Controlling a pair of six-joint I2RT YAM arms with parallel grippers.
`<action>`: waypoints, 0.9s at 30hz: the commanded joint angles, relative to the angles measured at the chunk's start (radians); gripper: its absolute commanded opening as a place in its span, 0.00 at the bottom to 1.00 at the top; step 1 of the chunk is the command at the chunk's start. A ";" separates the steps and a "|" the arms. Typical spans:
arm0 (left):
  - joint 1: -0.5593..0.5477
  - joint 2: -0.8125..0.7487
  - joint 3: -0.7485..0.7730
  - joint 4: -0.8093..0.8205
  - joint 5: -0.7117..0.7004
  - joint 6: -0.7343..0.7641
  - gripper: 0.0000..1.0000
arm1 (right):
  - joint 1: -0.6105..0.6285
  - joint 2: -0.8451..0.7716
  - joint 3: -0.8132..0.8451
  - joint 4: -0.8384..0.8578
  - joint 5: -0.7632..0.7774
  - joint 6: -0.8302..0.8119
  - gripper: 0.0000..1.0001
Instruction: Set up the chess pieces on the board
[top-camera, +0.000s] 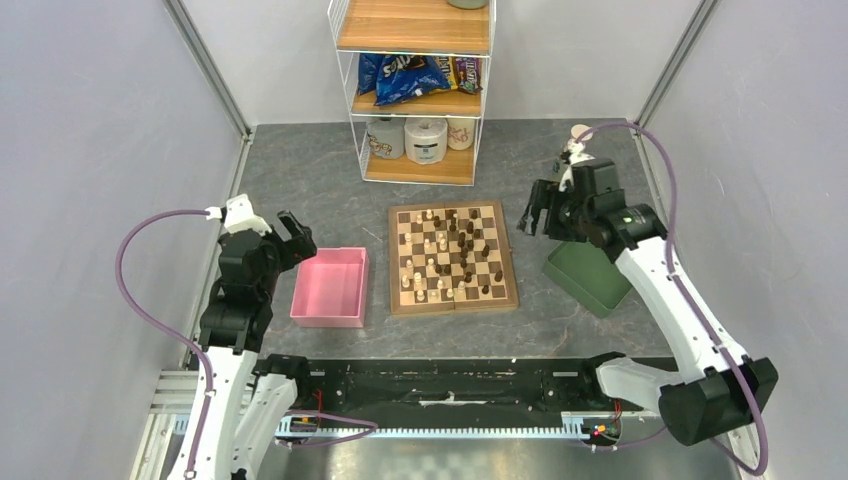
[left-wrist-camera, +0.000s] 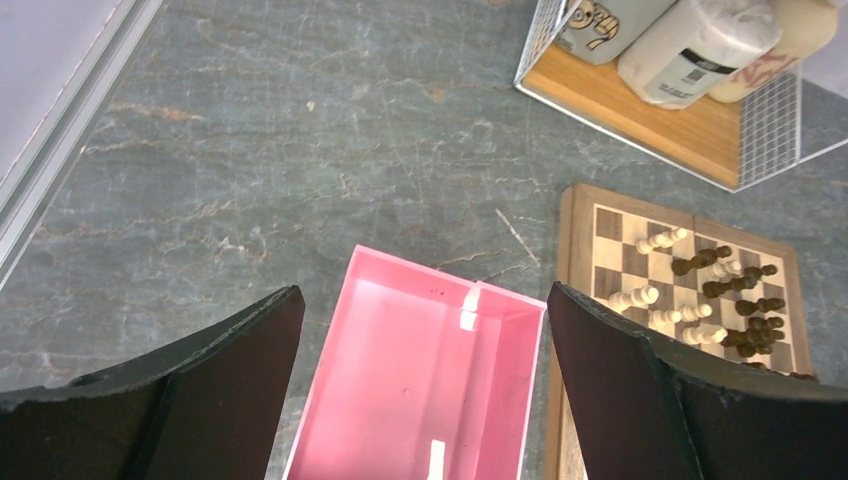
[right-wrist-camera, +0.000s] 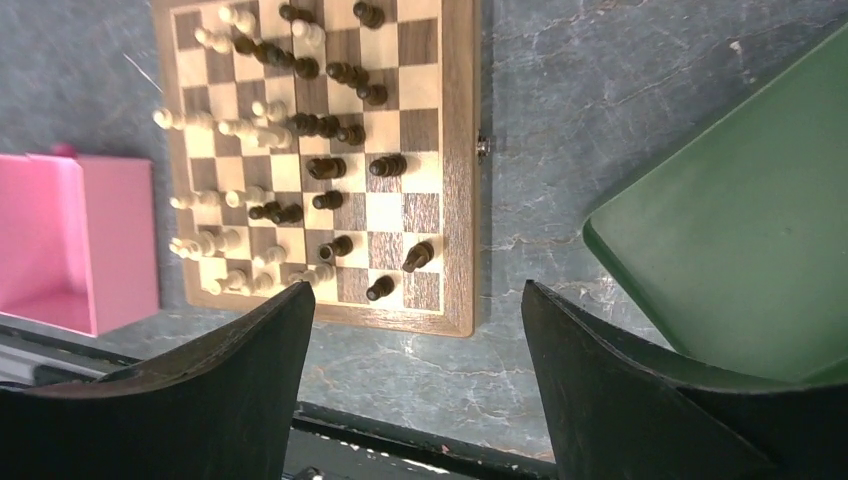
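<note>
The board (top-camera: 452, 307) lies in the middle of the table. Cream and dark chess pieces (top-camera: 440, 250) are scattered over its squares, standing upright. My left gripper (top-camera: 293, 238) hangs open above the far left corner of the pink tray (top-camera: 326, 318), left of the board, with nothing between its fingers. From the left wrist, the gripper (left-wrist-camera: 422, 295) frames the bare pink tray (left-wrist-camera: 420, 390), with the board (left-wrist-camera: 566, 260) and pieces (left-wrist-camera: 700, 262) at right. My right gripper (top-camera: 535, 210) is open and empty, raised off the board's right edge. The right wrist shows the gripper (right-wrist-camera: 417, 290), board (right-wrist-camera: 461, 150) and pieces (right-wrist-camera: 330, 168).
A green tray (top-camera: 588, 280) sits right of the board under my right arm, seen too in the right wrist view (right-wrist-camera: 740, 220). A white wire shelf rack (top-camera: 415, 90) with snack bags and paper rolls stands behind the board. Grey walls close in both sides.
</note>
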 joint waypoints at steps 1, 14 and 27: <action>-0.004 -0.003 0.009 -0.049 -0.066 -0.040 1.00 | 0.110 0.060 0.036 -0.017 0.187 -0.008 0.83; -0.002 0.012 0.009 -0.060 -0.064 -0.048 1.00 | 0.253 0.268 -0.049 0.050 0.195 0.079 0.62; -0.001 0.052 0.015 -0.063 -0.037 -0.053 1.00 | 0.285 0.367 -0.003 0.106 0.231 0.092 0.67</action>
